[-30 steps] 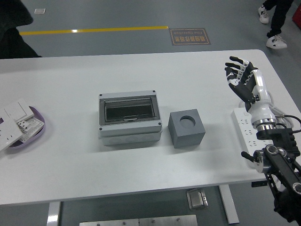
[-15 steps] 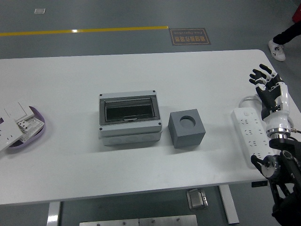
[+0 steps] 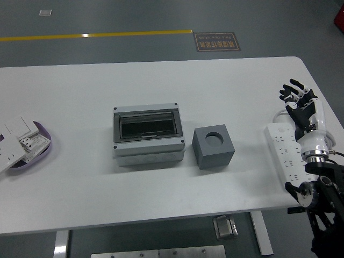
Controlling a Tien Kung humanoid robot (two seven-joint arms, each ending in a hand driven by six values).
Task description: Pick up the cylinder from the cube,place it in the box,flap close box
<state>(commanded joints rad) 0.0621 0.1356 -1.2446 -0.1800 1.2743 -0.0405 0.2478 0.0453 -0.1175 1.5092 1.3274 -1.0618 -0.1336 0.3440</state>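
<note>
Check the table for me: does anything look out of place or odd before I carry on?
Nothing looks spilled or damaged. One oddity: the grey cube shows only a round recess on top; whether a cylinder sits in it I cannot tell. The box has its clear flap down. The right hand hovers open over the power strip, far from both.

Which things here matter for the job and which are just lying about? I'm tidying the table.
For the job:
box, clear flap down
cube, round hole on top
right hand, open

Lying about:
power strip
purple tray of switch plates
</note>
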